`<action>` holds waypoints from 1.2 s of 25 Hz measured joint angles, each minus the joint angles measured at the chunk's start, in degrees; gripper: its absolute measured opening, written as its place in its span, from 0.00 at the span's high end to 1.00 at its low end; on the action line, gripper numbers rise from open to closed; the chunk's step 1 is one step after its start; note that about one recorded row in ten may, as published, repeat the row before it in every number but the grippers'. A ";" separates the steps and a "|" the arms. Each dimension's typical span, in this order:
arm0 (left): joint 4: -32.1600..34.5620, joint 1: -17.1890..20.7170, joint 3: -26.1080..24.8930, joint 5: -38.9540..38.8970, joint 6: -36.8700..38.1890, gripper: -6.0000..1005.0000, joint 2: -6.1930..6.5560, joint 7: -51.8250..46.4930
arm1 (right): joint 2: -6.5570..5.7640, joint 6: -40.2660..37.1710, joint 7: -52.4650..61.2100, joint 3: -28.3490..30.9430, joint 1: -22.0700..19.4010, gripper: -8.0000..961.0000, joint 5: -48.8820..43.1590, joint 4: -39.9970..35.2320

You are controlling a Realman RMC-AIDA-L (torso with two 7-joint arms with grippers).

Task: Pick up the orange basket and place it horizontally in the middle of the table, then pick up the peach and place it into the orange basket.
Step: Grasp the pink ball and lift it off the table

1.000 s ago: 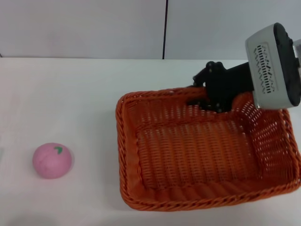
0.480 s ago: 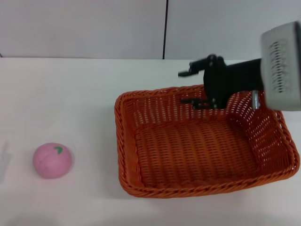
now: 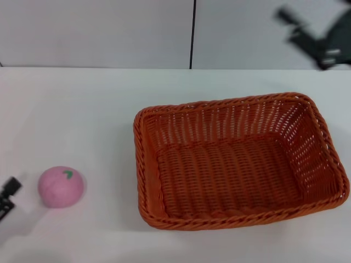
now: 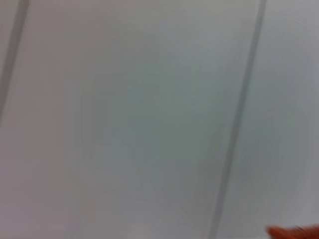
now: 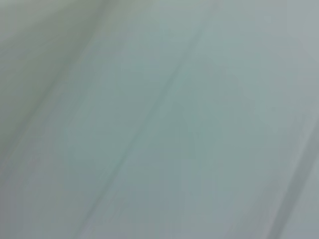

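The orange basket (image 3: pixel 233 161) rests flat on the white table (image 3: pixel 82 109), right of centre, long side across, with nothing in it. The pink peach (image 3: pixel 61 187) lies on the table at the near left, well apart from the basket. My right gripper (image 3: pixel 308 34) is lifted high at the far right, above and behind the basket, open and holding nothing. Only the tip of my left gripper (image 3: pixel 6 193) shows at the left edge, just left of the peach and not touching it.
A grey wall (image 3: pixel 109 33) with a dark vertical seam stands behind the table. Both wrist views show only pale blurred surface, with a sliver of orange (image 4: pixel 294 232) in one corner of the left wrist view.
My right gripper let go of the basket's far rim and rose up and to the right. The basket settled flat. My left gripper came into view beside the peach.
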 joint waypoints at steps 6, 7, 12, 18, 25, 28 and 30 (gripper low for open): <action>0.75 -3.37 11.31 -0.01 5.93 0.44 -0.41 -1.40 | 0.10 -20.04 -8.77 -0.32 -0.67 0.40 21.84 20.25; 0.75 -3.37 11.31 -0.01 5.93 0.44 -0.41 -1.40 | 0.05 -22.50 -8.95 -0.32 -0.41 0.40 24.06 23.17; -2.02 -5.52 17.18 -0.04 12.62 0.44 -0.64 -1.41 | -0.04 -30.18 -9.04 0.00 0.28 0.40 30.61 34.10; -3.61 -6.49 19.11 -0.12 17.31 0.45 -0.79 -1.08 | -0.14 -33.26 -8.76 0.31 0.39 0.40 34.87 41.03; -4.30 -6.60 18.46 -0.65 19.01 0.46 -0.83 -1.35 | -0.21 -33.30 -8.72 0.89 0.53 0.40 35.11 43.61; -4.29 -6.47 17.46 -0.78 19.15 0.46 -0.83 -0.81 | -0.21 -32.96 -8.70 1.02 0.58 0.40 35.19 44.34; -4.28 -6.34 16.00 -0.85 18.86 0.46 -0.83 -0.37 | -0.15 -32.94 -8.70 1.72 0.95 0.40 35.24 45.88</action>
